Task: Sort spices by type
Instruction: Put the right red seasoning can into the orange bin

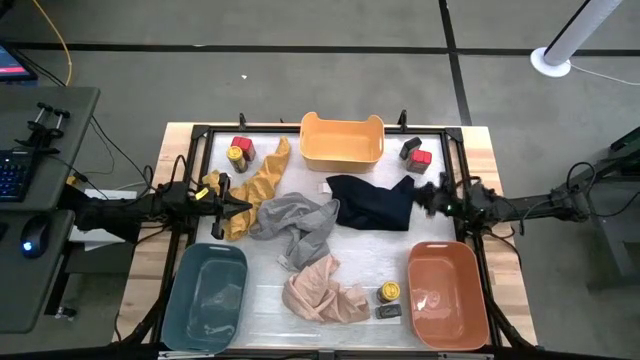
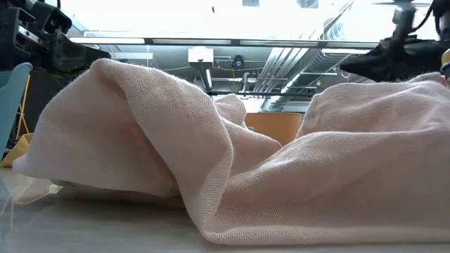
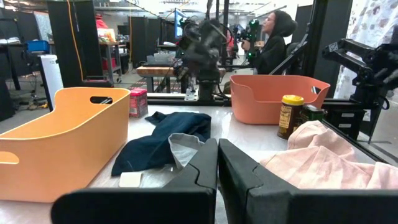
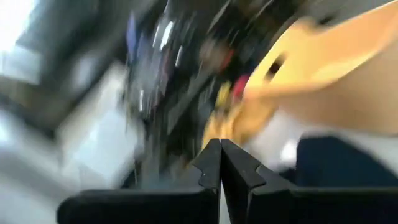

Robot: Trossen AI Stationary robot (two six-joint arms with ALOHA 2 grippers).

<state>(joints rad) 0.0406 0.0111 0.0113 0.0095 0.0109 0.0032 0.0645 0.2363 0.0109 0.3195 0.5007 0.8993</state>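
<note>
Sorting not begun, I think: both bins by the arms look empty, left pincer (image 1: 243, 208) & right pincer (image 1: 418, 196) clenched on nothing, spices apart: red tin (image 1: 241, 145) near left one, yellow-lid jar (image 1: 389, 292) far from both.

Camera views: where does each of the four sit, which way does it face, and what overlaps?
High view: overhead, straight down on the white table; both arms, left gripper, right gripper.
Low view: table height, facing the crumpled pink cloth; arms dark at the top corners.
Left wrist view: across the table to the salmon plastic bin; own fingers shut.
Right wrist view: motion-blurred, toward the orange plastic bin; own fingers shut.
Shared: that orange bin also appears in the high and left wrist views.
</note>
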